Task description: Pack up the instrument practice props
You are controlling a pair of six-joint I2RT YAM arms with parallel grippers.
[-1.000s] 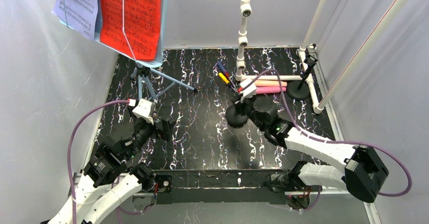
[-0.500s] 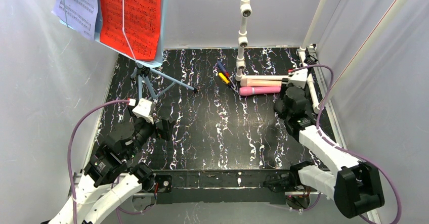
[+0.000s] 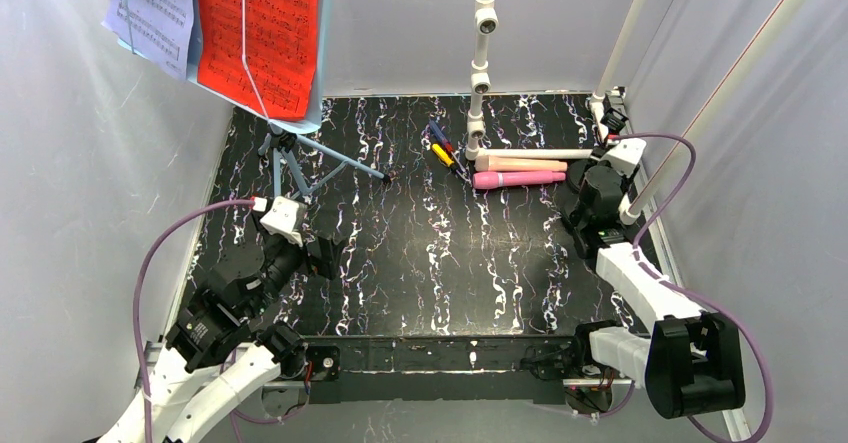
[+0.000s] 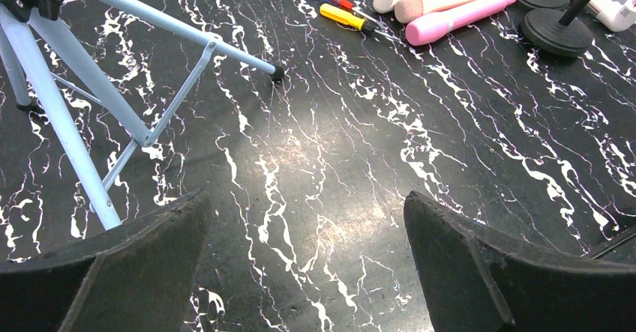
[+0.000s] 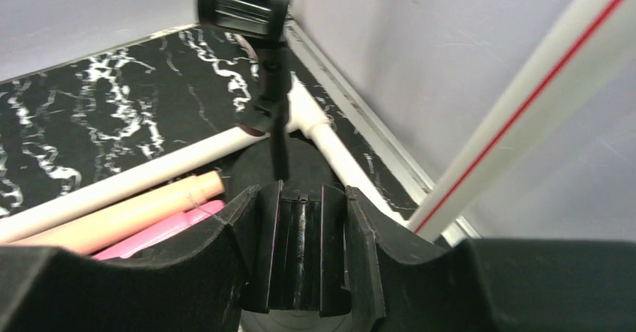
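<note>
Surface (image 3: 420, 263): black with white marbling, walled in by pale sheeting.

White PVC pipe frame (image 3: 481, 73): upright at far centre, a floor pipe running right from its foot, slanted poles in the far right corner.

Music rack (image 3: 322, 53): pale blue, far left corner, upright on tripod legs. One leg reaches out toward the middle of the surface.
- Red page (image 3: 258, 33) lies on the rack face.
- Lavender page (image 3: 150, 8) sits beside it on the left, clipped on.

Left gripper (image 4: 305, 204): near left, aimed at the far right. Jaws spread wide, with only bare surface showing between them. It is close to the rack's legs.

Right gripper (image 5: 302, 204): far right corner, beside the frame's floor pipes.
- Jaws at a middling width, pressed on both sides of the ribbed black head of the gripped holder (image 5: 300, 264).
- A dark round shape shows below it.

Second holder (image 5: 274, 85): just beyond the gripped one, upright on its round base, clip head on top, close against the corner pipes.

Beige microphone (image 3: 520, 164) and pink microphone (image 3: 518, 179): lying flat side by side along the floor pipe, beige the nearer to it, just left of the right gripper.

Two screwdrivers (image 3: 441, 148): one blue-handled and one yellow-handled, flat on the surface. They lie at the foot of the upright, left of the microphones.
</note>
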